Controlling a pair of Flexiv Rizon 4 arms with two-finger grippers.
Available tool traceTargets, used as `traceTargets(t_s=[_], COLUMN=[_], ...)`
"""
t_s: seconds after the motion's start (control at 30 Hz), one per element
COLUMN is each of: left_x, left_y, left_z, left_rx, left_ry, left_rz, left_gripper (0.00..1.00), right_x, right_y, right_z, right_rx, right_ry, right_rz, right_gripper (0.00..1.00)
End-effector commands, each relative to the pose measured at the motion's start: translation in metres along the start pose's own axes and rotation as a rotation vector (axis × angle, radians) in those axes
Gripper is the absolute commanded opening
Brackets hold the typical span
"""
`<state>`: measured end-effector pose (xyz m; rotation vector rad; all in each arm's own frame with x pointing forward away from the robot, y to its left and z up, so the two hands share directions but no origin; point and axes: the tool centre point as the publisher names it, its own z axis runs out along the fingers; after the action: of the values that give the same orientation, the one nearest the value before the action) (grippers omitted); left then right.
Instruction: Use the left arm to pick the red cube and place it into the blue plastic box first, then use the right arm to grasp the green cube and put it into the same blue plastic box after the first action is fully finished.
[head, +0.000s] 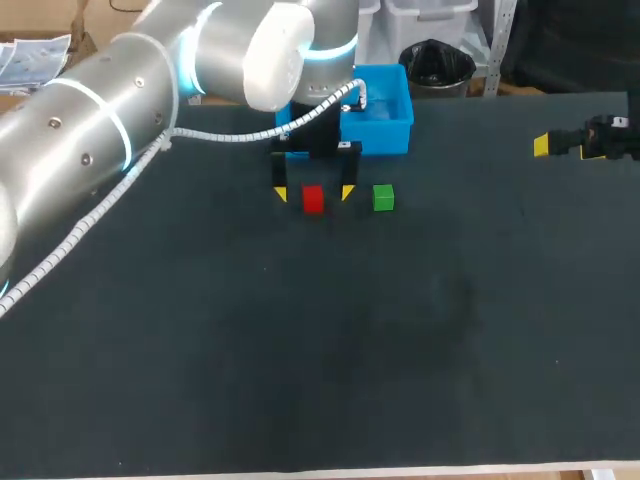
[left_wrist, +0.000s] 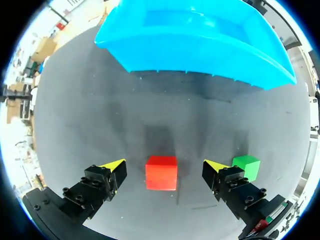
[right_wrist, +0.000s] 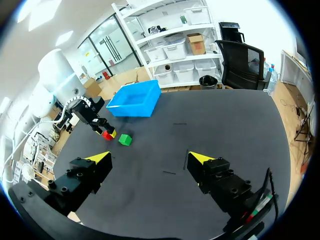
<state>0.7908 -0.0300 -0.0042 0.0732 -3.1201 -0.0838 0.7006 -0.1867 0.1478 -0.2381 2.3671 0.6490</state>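
Observation:
The red cube (head: 313, 199) rests on the dark table, and my left gripper (head: 314, 193) is open with one yellow tip on each side of it. In the left wrist view the red cube (left_wrist: 161, 172) lies between the spread fingers of the left gripper (left_wrist: 164, 167), touching neither. Just past the finger nearer it sits the green cube (left_wrist: 247, 167) (head: 383, 198). The blue plastic box (head: 385, 118) (left_wrist: 200, 37) stands right behind both cubes. My right gripper (head: 570, 143) (right_wrist: 150, 159) is open at the far right of the table, holding nothing; its view shows the green cube (right_wrist: 125, 140) and blue box (right_wrist: 134, 100) far ahead.
My left arm (head: 90, 130) comes in over the table's back left, with a white cable (head: 70, 250) trailing from it. The table's front edge (head: 320, 472) runs along the near side.

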Motion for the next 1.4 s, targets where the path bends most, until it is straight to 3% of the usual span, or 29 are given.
traceTargets(t_s=[0.03,0.33,0.37,0.4,0.43,0.47,0.73,0.87,1.1,1.4], left_x=[-0.004,-0.004,-0.004,-0.004,-0.004,-0.005,-0.003,0.002,0.01,0.01], left_y=[-0.001,0.007,0.008,0.009,0.01,0.01,0.012,0.012,0.012,0.014], left_z=[0.004,0.016,0.017,0.018,0.02,0.021,0.021,0.01,-0.025,-0.081], left_rx=[-0.007,-0.015,-0.016,-0.013,-0.014,-0.013,0.008,0.069,0.12,0.107], left_ry=[-0.001,0.018,0.021,0.024,0.025,0.028,0.039,0.067,0.073,0.015], left_rz=[0.004,-0.003,-0.006,-0.008,-0.01,-0.015,-0.018,-0.025,-0.03,-0.029], left_gripper=[1.0,1.0,0.95,0.67,0.07,0.0,0.0,0.0,0.0,0.0], right_x=[0.0,0.0,0.0,0.0,0.0,0.0,0.0,0.0,0.0,0.0], right_y=[0.001,0.001,0.001,0.001,0.001,0.001,0.001,0.001,0.001,0.001], right_z=[-0.001,-0.001,-0.001,-0.001,-0.001,-0.001,-0.001,-0.001,-0.001,-0.001], right_rx=[0.004,0.004,0.004,0.004,0.004,0.004,0.004,0.004,0.004,0.004], right_ry=[0.001,0.001,0.001,0.001,0.001,0.001,0.001,0.001,0.001,0.001], right_rz=[0.001,0.001,0.001,0.001,0.001,0.001,0.001,0.001,0.001,0.001], right_gripper=[1.0,1.0,1.0,1.0,1.0,1.0,1.0,1.0,1.0,1.0])
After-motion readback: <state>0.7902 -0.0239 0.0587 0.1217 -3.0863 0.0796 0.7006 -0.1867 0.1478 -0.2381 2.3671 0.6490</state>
